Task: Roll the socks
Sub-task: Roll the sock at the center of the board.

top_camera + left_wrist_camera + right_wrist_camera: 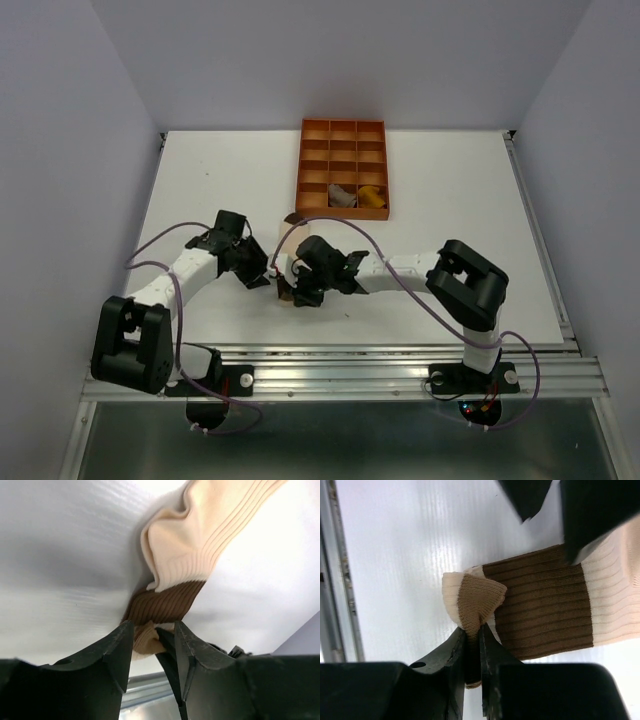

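1. Cream sock [540, 605] with a brown band lies flat on the table [450, 220]. It is close to the near edge, a little left of the middle, between the two grippers.
2. Right gripper [472, 632] has its jaws closed tight on the tan end of this sock. That end is folded up into a little peak. The pinched part is hidden between the jaws.
3. Left gripper [152, 629] has its jaws apart. They stand by the brown band, and a bit of the tan end shows in the gap. I cannot tell if they touch the sock.
4. From the top, the two grippers cover only part of the cream sock. A long cream part and the brown far end show beyond them.
5. The other end of the cream sock runs out of both wrist views, so its toe is cut off.
6. The tray [343, 124] sits at the far edge, about the middle. A yellow sock [372, 196] is in its near right corner box. A grey sock [342, 195] is in the box just left of it. Both look small and scrunched, and their stripes cannot be made out.
7. The brown bit [295, 217] on the table between the arms and the tray is the far end of the cream sock.
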